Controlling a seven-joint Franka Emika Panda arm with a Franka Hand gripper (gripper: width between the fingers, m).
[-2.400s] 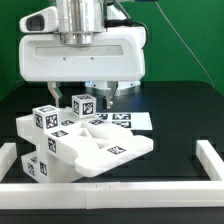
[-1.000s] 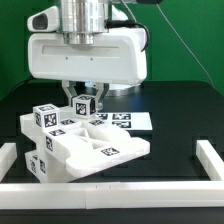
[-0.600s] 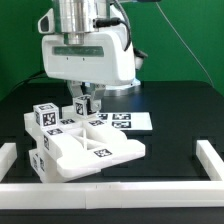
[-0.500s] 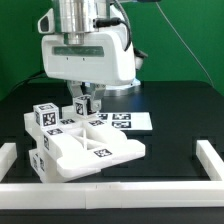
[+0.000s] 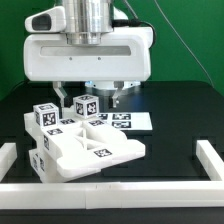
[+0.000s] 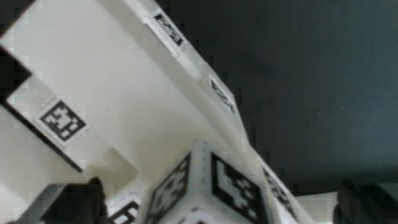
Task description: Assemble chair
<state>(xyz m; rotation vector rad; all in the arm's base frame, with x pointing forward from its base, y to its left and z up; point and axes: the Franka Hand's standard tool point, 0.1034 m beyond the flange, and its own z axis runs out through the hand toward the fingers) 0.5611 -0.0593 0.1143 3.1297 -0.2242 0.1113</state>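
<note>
White plastic makes up the chair (image 5: pixel 85 145), which in the exterior view sits on the black bench (image 5: pixel 180 125) directly beneath the hand (image 5: pixel 87 96). Much of it already looks joined: a tagged slab lies on top, blocky parts are stacked below it, and two tagged cubes stand up at the side nearer the hand. One of those cubes (image 5: pixel 84 104) rises between the two fingers, which stand well apart and do not seem to touch it, so the hand is spread wide and carries nothing. Beyond the hand lies the marker board (image 5: pixel 130 121), flat on the bench. White rails (image 5: pixel 212 160) border the bench, well away from the hand.

From the wrist view, the chair fills most of the picture, its long edge and several tags close below the hand. Dark fingers (image 6: pixel 68 205) show at either side of a tagged cube (image 6: pixel 222 190) with a gap to each; the picture is blurred, so contact is hard to rule out.

By my reading the build is well along, though no loose parts show, so what remains I cannot say.
</note>
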